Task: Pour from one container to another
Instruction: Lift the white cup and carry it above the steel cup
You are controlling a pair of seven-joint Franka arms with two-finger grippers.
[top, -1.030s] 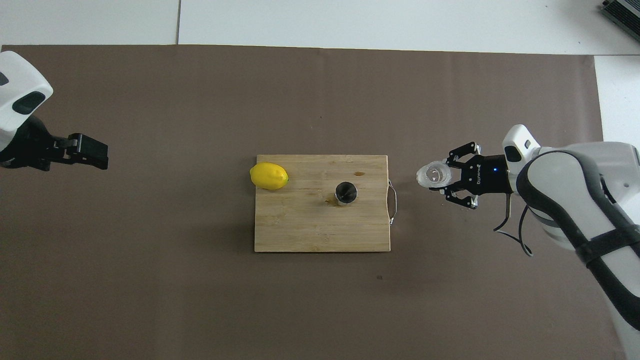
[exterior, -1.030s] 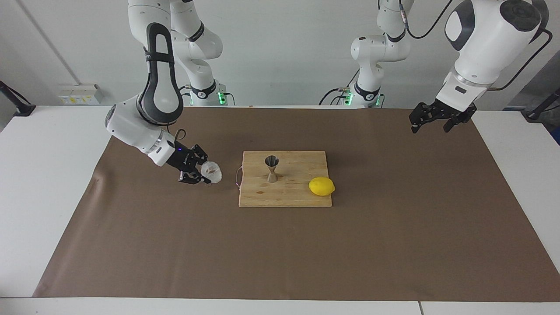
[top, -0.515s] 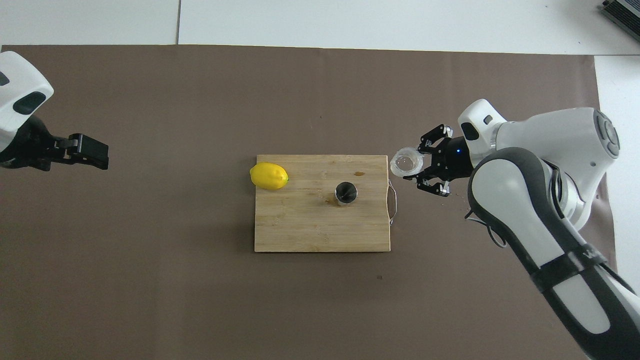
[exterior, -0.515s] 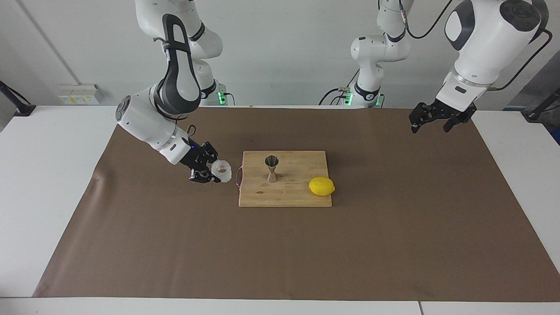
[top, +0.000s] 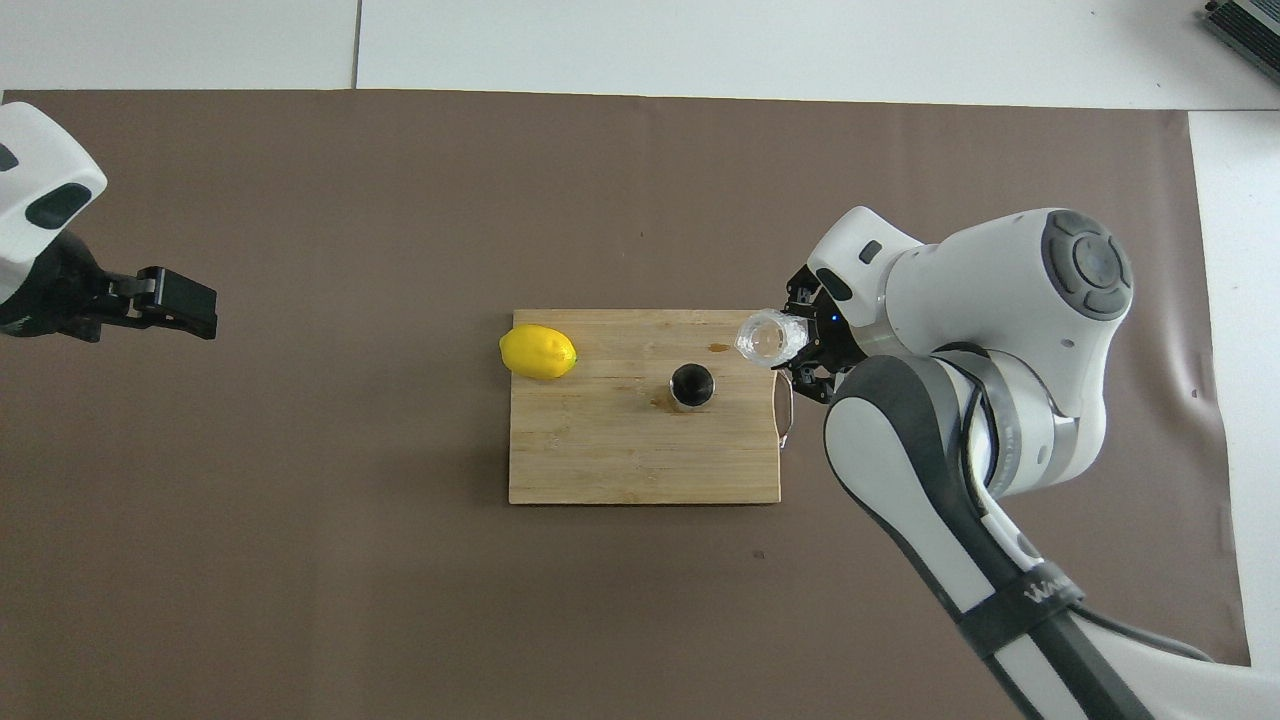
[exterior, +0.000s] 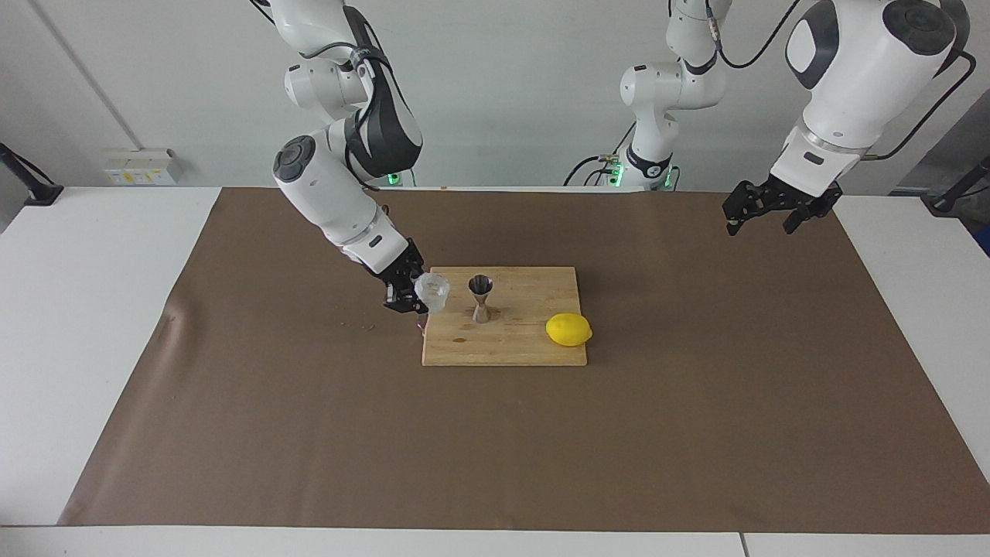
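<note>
Now, right gripper (exterior: 418, 298) jaws clamped on glass tumbler (exterior: 432, 292), held over cutting board (exterior: 534, 344) edge, just beside upright metal jigger (exterior: 481, 298). Glass looks light, rigid, slick, breakable; side-wall hold suits. Lemon (exterior: 568, 329) alongside. Left gripper (exterior: 762, 213) waits, jaws apart.

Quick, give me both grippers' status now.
Left gripper: open, empty, waiting.
Right gripper: shut on the glass tumbler over the cutting board's edge.

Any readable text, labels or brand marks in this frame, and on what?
White lettering on the right arm's dark band: cut short, unreadable.
Yellow stickers on the wall box: too small to read.
Glass, jigger, lemon, board: no text.
</note>
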